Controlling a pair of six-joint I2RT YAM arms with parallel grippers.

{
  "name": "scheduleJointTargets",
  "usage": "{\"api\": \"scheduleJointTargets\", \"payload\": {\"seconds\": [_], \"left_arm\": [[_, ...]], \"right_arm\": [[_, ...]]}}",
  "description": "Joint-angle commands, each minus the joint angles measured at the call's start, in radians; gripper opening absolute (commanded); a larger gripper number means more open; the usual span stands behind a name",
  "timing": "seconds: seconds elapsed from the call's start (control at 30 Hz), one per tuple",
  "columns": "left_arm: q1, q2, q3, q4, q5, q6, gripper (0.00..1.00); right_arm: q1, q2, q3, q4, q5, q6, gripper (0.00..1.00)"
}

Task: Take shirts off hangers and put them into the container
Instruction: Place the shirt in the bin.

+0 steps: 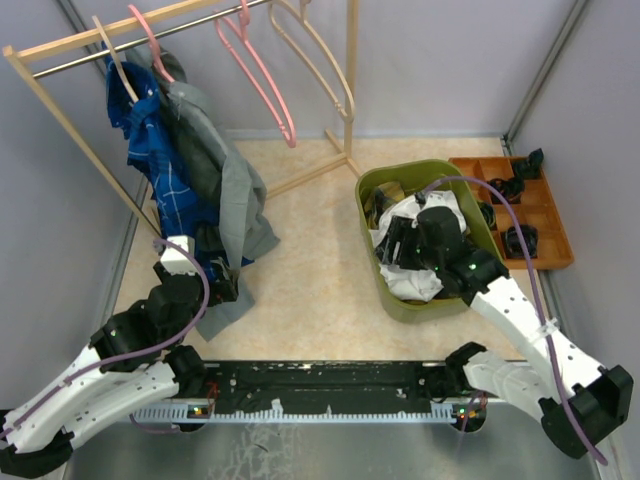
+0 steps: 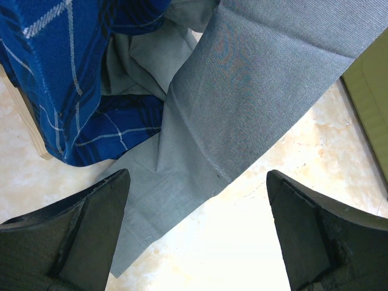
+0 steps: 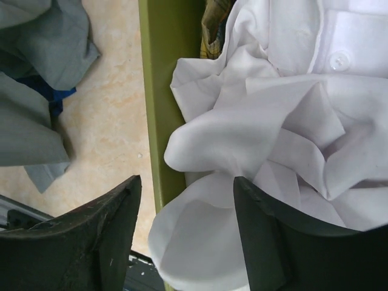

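Beige mottled table (image 1: 310, 270), grey walls (image 1: 450, 60). Wooden rack (image 1: 60, 45) at rear left carries bare pink hangers (image 1: 265, 85) and wooden hangers (image 1: 320, 65). Blue shirt (image 1: 150, 150) and grey shirt (image 1: 225, 170) hang at its left end, hems down on the table. Green basin (image 1: 365, 215), right of centre, holds the white shirt (image 1: 412, 285) with the plaid shirt (image 3: 212, 24) under it. Orange tray (image 1: 545, 215) beside it holds dark items. Left gripper (image 2: 198, 182): fingers wide apart, empty, by the grey hem. Right gripper (image 3: 187, 185): fingers apart above the basin's wall and white shirt, clamping nothing.

Plain grey-lavender walls (image 1: 450, 60), pale beige marbled tabletop (image 1: 310, 260), light wooden rack frame (image 1: 352, 80), metal rod (image 1: 80, 62), even diffuse light
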Motion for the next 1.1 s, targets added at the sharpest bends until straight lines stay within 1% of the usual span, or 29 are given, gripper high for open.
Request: {"api": "scheduleJointTargets", "payload": {"seconds": [0.0,0.1,0.13,0.2,0.23,0.27,0.4,0.53,0.6,0.73,0.77,0.8,0.87,0.93,1.07], "left_arm": [[0.005,-0.005,0.013,0.016,-0.005,0.002,0.99],[0.006,-0.004,0.013,0.016,-0.004,0.002,0.99],[0.005,-0.002,0.014,0.016,-0.004,0.002,0.99],[0.006,-0.001,0.014,0.016,-0.004,0.002,0.99],[0.005,0.002,0.013,0.016,-0.004,0.002,0.99],[0.005,0.003,0.014,0.016,-0.004,0.001,0.99],[0.006,0.002,0.013,0.018,-0.002,0.004,0.99],[0.006,0.002,0.013,0.019,0.000,0.006,0.99],[0.005,0.002,0.013,0.020,-0.002,0.007,0.99],[0.005,0.001,0.013,0.016,-0.004,0.002,0.99],[0.005,0.001,0.014,0.016,-0.002,0.003,0.99],[0.005,0.000,0.014,0.016,-0.004,0.004,0.99],[0.005,0.000,0.013,0.016,-0.005,0.002,0.99],[0.005,0.000,0.013,0.016,-0.005,0.001,0.99],[0.005,0.008,0.013,0.019,-0.001,0.005,0.99]], "right_arm": [[-0.018,-0.074,-0.010,0.029,0.010,0.036,0.60],[-0.021,-0.111,-0.013,0.068,-0.079,0.036,0.58],[-0.021,-0.115,-0.012,0.066,-0.079,0.038,0.54],[-0.021,-0.109,-0.008,0.028,-0.027,0.033,0.41],[-0.021,-0.101,-0.009,0.000,0.013,0.030,0.37],[-0.021,-0.091,-0.014,-0.022,0.056,0.025,0.35],[-0.022,-0.030,-0.062,-0.046,0.086,-0.007,0.30],[-0.023,0.058,-0.120,0.025,0.050,-0.032,0.30],[-0.022,0.144,-0.132,0.036,0.072,-0.041,0.31],[-0.022,0.292,-0.103,-0.018,0.145,-0.094,0.30],[-0.022,0.309,-0.092,-0.031,0.153,-0.107,0.31],[-0.023,0.309,-0.078,-0.041,0.155,-0.113,0.33],[-0.022,0.265,-0.050,-0.055,0.142,-0.124,0.42],[-0.022,0.175,-0.013,-0.066,0.142,-0.126,0.50],[-0.021,-0.020,0.053,-0.057,0.162,-0.142,0.72]]}}
